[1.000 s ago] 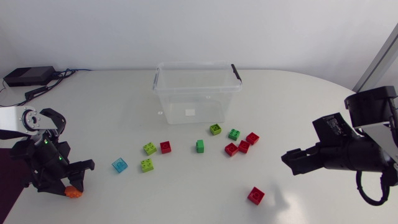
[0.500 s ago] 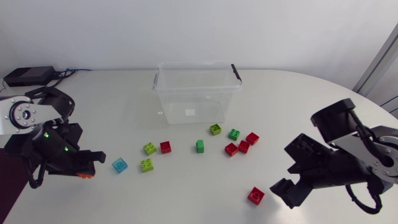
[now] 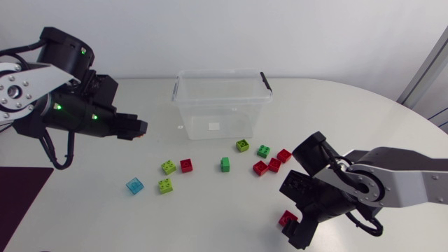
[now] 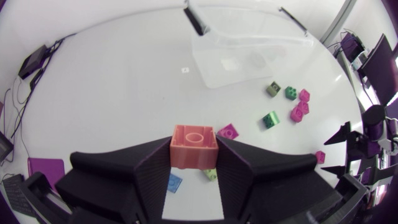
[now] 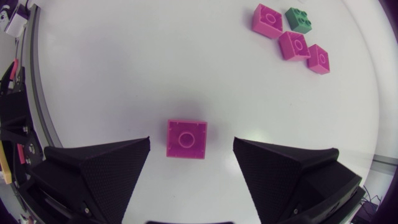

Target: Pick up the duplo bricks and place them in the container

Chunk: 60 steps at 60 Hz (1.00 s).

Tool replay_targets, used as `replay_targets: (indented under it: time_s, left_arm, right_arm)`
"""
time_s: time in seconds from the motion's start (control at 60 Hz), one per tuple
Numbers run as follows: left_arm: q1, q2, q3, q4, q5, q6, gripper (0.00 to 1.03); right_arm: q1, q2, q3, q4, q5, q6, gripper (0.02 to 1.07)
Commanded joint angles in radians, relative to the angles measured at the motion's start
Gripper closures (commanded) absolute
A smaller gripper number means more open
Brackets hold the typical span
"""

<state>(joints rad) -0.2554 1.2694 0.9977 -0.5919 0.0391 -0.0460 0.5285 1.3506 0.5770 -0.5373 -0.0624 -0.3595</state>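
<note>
No lettering, number or sign can be read in any view. A small white label [image 3: 214, 127] is seen on the near wall of the container [image 3: 222, 100], but whatever is printed on it is too small to be made out. A tiny pale tag [image 3: 180, 127] is seen just outside the same wall, beside the label, and nothing can be read on it either.
</note>
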Motion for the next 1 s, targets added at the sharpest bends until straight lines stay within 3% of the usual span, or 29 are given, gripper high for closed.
replay_targets:
  time_s: [0.0, 0.067, 0.083, 0.133, 0.3, 0.583, 0.8, 0.883, 0.933, 0.983]
  left_arm:
    - [-0.021, 0.016, 0.065, 0.037, 0.021, 0.017, 0.76]
    - [-0.036, 0.051, 0.102, 0.046, 0.031, 0.023, 0.76]
    - [-0.045, 0.064, 0.111, 0.052, 0.033, 0.024, 0.76]
    - [-0.054, 0.100, 0.133, 0.075, 0.038, 0.024, 0.76]
    - [-0.100, 0.203, 0.205, 0.144, 0.059, 0.026, 0.76]
    - [-0.128, 0.409, 0.429, 0.234, 0.067, 0.005, 0.74]
    - [-0.099, 0.556, 0.518, 0.422, 0.065, -0.002, 0.66]
    - [-0.088, 0.617, 0.576, 0.423, 0.022, 0.001, 0.51]
    - [-0.074, 0.651, 0.618, 0.415, -0.001, 0.005, 0.31]
    - [-0.068, 0.660, 0.627, 0.415, -0.002, 0.006, 0.21]
  right_arm:
    - [-0.004, 0.039, 0.006, 0.026, 0.004, -0.033, 0.19]
    - [0.004, 0.050, 0.001, 0.040, 0.001, -0.047, 0.37]
    - [0.007, 0.050, 0.000, 0.050, -0.005, -0.047, 0.49]
    - [0.007, 0.050, 0.003, 0.059, -0.024, -0.047, 0.69]
    - [0.004, 0.087, 0.020, 0.050, -0.037, -0.044, 0.84]
    - [0.005, -0.019, 0.129, -0.089, -0.054, -0.027, 0.85]
    - [-0.032, -0.048, 0.242, -0.116, -0.097, -0.024, 0.85]
    - [-0.067, -0.024, 0.290, -0.102, -0.122, -0.019, 0.85]
    - [-0.085, -0.010, 0.322, -0.095, -0.126, -0.018, 0.85]
    - [-0.091, -0.004, 0.350, -0.090, -0.129, -0.018, 0.85]
